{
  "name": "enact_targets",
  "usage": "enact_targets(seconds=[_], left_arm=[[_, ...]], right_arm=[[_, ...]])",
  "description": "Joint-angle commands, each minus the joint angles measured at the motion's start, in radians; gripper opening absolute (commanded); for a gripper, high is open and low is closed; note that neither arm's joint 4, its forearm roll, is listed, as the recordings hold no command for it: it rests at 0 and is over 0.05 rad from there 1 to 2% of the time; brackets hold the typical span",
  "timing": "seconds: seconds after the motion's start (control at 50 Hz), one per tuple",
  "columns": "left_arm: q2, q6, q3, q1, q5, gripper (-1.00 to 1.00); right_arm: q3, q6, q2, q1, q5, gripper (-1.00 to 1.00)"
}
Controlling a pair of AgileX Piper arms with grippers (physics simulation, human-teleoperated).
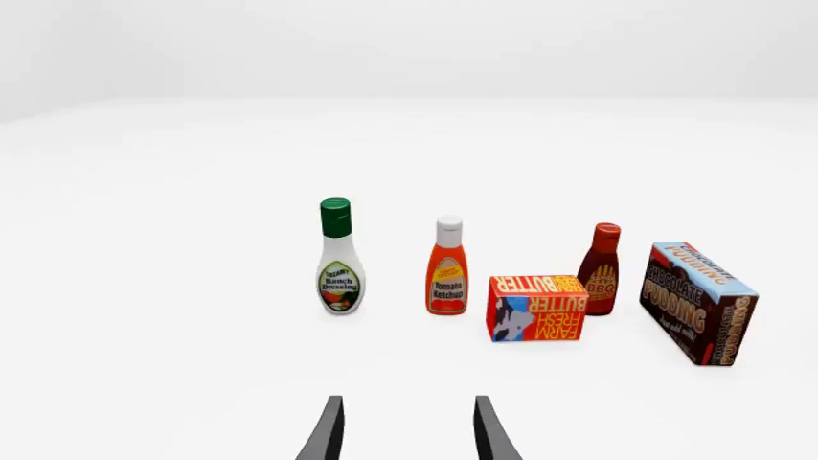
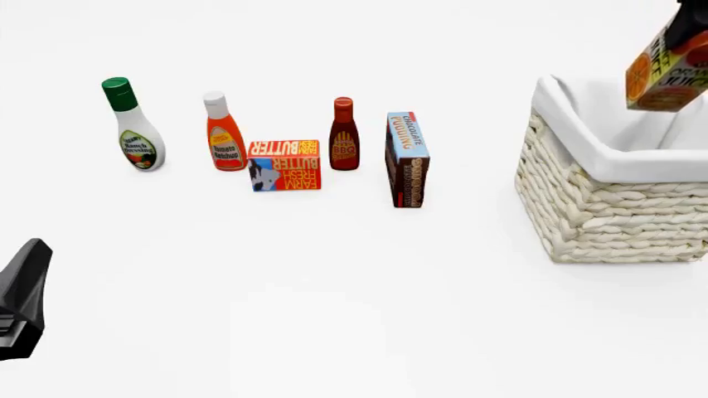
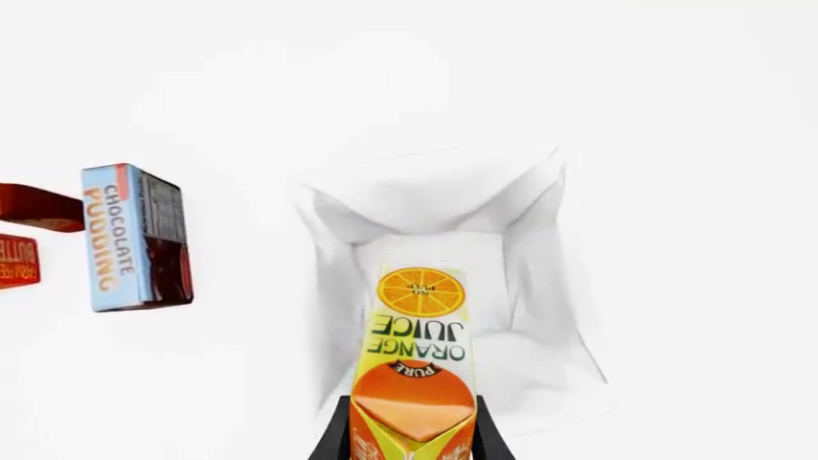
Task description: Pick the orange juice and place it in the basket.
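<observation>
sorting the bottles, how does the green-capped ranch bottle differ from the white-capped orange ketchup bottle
The white ranch dressing bottle has a green cap and stands taller; the orange tomato ketchup bottle has a white cap and is shorter. The ranch stands at the row's left end, the ketchup beside the butter box. Both stand upright.

Left gripper – fingers parted, nothing between them, sitting low at the near left of the table. Right gripper – raised at the far right, pointing down, fingers clamped on both sides of the orange juice.
</observation>
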Motion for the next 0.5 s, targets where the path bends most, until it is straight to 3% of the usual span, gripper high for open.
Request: enact_targets(seconds=[0.02, 0.5], left_arm=[[0.000, 0.000, 0.000, 0.000, 0.000, 1.00], [0.000, 0.000, 0.000, 0.000, 0.000, 1.00]], right_arm=[[-0.007, 0.032, 0.017, -0.004, 0.000, -1.00], [-0.028, 0.026, 0.068, -0.041, 0.000, -1.00]])
